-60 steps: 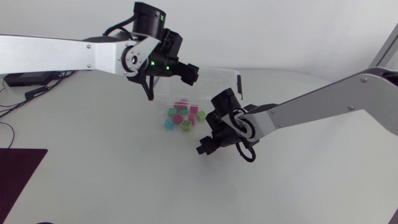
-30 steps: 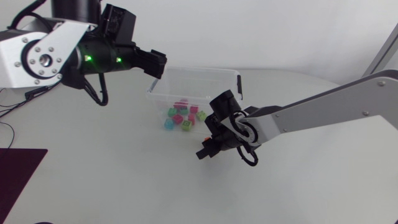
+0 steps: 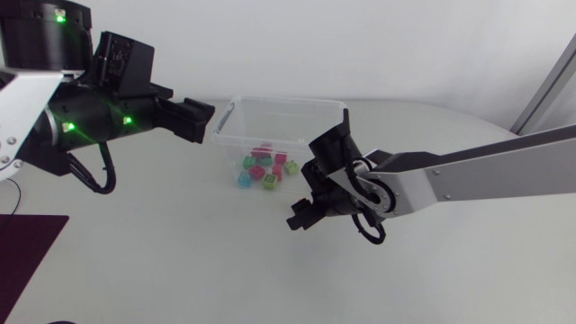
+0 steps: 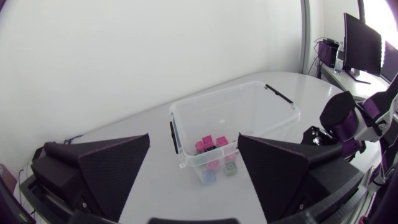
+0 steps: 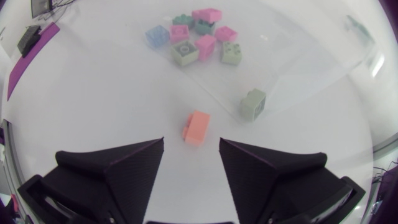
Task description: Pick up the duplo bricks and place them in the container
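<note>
A clear plastic container (image 3: pixel 288 101) stands at the middle back of the table and holds several pink, green and blue duplo bricks (image 3: pixel 262 166). In the right wrist view an orange brick (image 5: pixel 196 127) lies on the table just ahead of my right gripper (image 5: pixel 191 142), whose fingers are open with nothing between them. A grey-green brick (image 5: pixel 252 104) sits at the container's near corner (image 5: pixel 298 68). My left gripper (image 3: pixel 198 120) hovers left of the container, open and empty. In its wrist view the container (image 4: pixel 236 93) lies ahead of the left gripper (image 4: pixel 194 140).
A dark purple mat (image 3: pixel 22 247) lies at the table's front left edge. Bare white tabletop (image 3: pixel 180 261) spreads in front of both arms.
My left arm has drawn back to the left, from above the container to beside it. The right gripper stays in front of the container and shifts only slightly.
</note>
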